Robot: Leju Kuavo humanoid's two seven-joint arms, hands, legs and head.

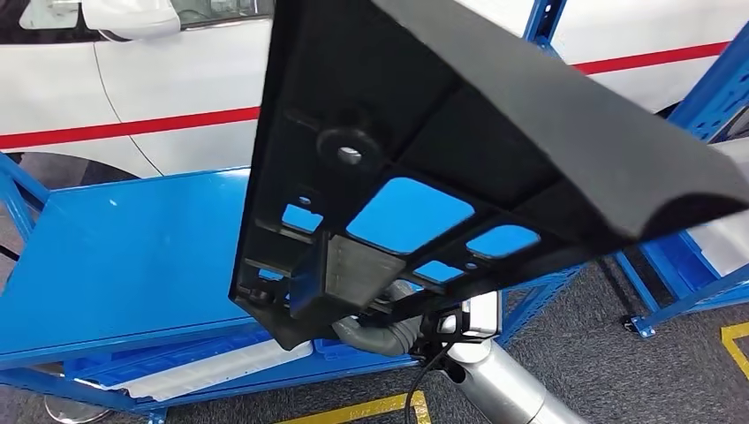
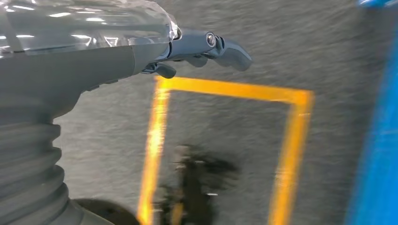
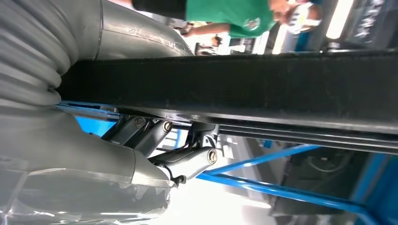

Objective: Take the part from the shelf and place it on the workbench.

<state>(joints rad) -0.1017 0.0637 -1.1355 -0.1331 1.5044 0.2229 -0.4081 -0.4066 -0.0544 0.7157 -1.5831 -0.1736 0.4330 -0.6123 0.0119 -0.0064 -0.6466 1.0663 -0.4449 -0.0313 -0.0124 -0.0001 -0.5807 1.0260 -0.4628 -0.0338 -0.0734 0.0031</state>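
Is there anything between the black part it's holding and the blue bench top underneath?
Nothing visible. The right hand holds the black part tilted above the blue workbench; the bench surface, seen beside it and through its openings, looks bare. What lies behind the solid areas is hidden.

Ahead of me is the blue tabletop [image 1: 132,256], its flat top bare where I can see it; the part I hold covers its right side. Beneath it a lower shelf [image 1: 190,367] carries a white sheet [image 1: 221,371]. Another blue rack [image 1: 680,265] stands to my right. The grey carpet floor [image 2: 225,131] under my left arm bears a yellow tape rectangle [image 2: 225,89]; more yellow tape [image 1: 371,409] lies by the tabletop's foot.
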